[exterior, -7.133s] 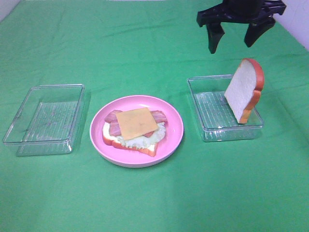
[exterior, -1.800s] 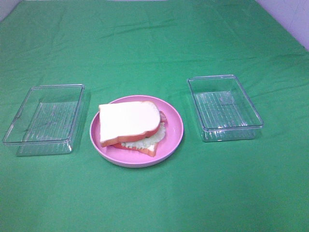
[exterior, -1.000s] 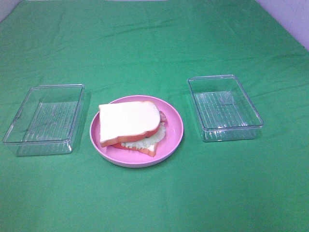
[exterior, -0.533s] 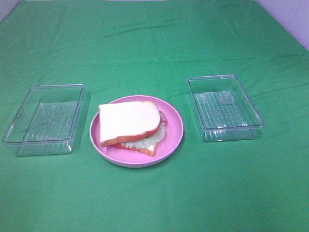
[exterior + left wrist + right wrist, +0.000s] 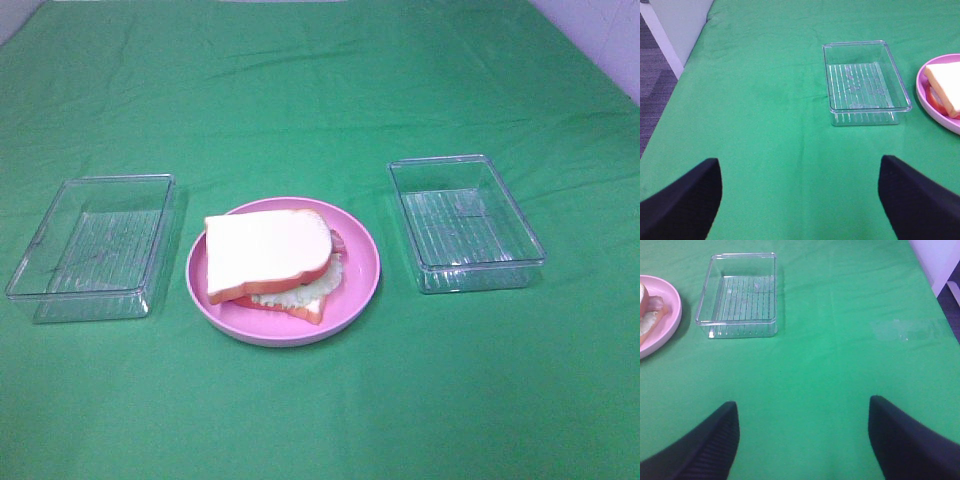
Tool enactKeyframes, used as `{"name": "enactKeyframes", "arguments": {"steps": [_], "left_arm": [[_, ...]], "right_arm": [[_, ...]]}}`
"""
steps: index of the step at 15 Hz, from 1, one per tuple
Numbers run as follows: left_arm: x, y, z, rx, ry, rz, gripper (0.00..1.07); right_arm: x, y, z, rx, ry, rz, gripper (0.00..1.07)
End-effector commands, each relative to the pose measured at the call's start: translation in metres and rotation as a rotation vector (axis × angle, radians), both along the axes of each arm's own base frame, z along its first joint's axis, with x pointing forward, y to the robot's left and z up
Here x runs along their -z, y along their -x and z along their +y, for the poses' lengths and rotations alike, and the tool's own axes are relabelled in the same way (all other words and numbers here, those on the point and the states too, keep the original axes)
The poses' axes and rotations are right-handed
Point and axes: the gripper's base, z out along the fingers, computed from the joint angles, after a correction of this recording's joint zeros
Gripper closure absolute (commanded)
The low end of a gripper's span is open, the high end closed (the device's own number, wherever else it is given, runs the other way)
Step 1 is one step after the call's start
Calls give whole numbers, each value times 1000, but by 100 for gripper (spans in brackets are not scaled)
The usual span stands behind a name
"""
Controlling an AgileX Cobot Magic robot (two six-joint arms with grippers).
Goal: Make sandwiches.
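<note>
The left pincer [image 5: 800, 192] is spread wide, gripping nothing, above the green-clothed table [image 5: 765, 125]. Ahead of it lies a clear rectangular plastic tray [image 5: 865, 80]. To the right of that, on a round pink plate [image 5: 935, 107], sits the toy sandwich with white bread and orange-brown crust [image 5: 946, 87]. The right pincer [image 5: 802, 432] is likewise spread and touches nothing; a second clear tray [image 5: 740, 292] lies ahead of it, well apart.

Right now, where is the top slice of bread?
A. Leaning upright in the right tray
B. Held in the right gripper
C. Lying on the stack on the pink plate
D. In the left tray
C: the top slice of bread lies flat on the cheese on the pink plate; both trays hold nothing.
</note>
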Motion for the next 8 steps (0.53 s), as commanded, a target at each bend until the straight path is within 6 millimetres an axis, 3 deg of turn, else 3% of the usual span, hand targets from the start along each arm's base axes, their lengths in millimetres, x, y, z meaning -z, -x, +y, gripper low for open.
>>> {"name": "enactKeyframes", "arguments": {"steps": [1,8], "left_arm": [[1,3,0,-1,1,-30,26],[1,2,0,-1,1,-27,26]], "right_arm": [[1,7,0,3,16,-57,38],[1,9,0,0,15,-72,38]]}}
